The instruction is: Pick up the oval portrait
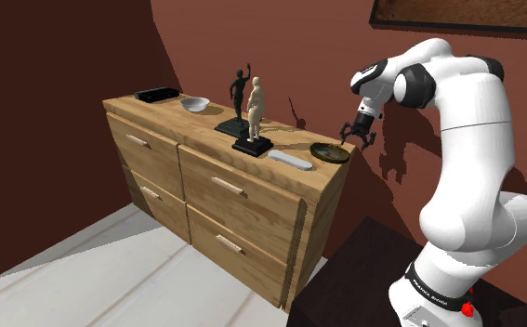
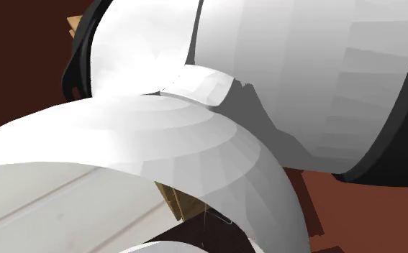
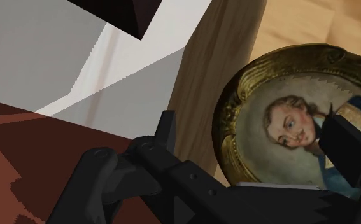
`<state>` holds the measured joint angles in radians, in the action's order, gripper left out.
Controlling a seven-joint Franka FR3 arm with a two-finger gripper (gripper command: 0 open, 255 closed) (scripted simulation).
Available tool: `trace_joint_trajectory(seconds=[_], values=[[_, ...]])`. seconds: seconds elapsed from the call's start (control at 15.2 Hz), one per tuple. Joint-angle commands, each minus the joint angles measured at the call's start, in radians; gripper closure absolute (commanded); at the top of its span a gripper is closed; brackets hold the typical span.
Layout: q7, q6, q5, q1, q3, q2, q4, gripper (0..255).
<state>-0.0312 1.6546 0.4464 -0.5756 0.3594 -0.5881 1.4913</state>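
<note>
Hand [image 1: 358, 137] open wide, fingers [image 3: 163, 137] well apart, nothing clasped. Just below it, flat on the end of the wooden surface [image 1: 173, 121], oval portrait [image 3: 293, 124] (golden frame, a painted face inside), partly between the two fingers; contact with them not possible to tell.

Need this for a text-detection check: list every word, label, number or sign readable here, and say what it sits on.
Black band low on the white arm: white lettering, too small to read.
Oval portrait: a painted face in a golden frame, no text.
Wooden dresser: no markings.
</note>
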Motion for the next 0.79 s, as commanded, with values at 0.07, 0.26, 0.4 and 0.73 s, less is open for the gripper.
trace_joint_trajectory(seconds=[0.07,0.26,0.4,0.73], values=[[0.009,0.025,0.008,-0.004,-0.003,-0.022,0.007,0],[0.018,0.049,0.014,-0.004,-0.006,-0.037,0.017,0],[0.019,0.051,0.015,-0.004,-0.006,-0.038,0.018,255],[0.018,0.050,0.015,-0.005,-0.007,-0.039,0.017,255]])
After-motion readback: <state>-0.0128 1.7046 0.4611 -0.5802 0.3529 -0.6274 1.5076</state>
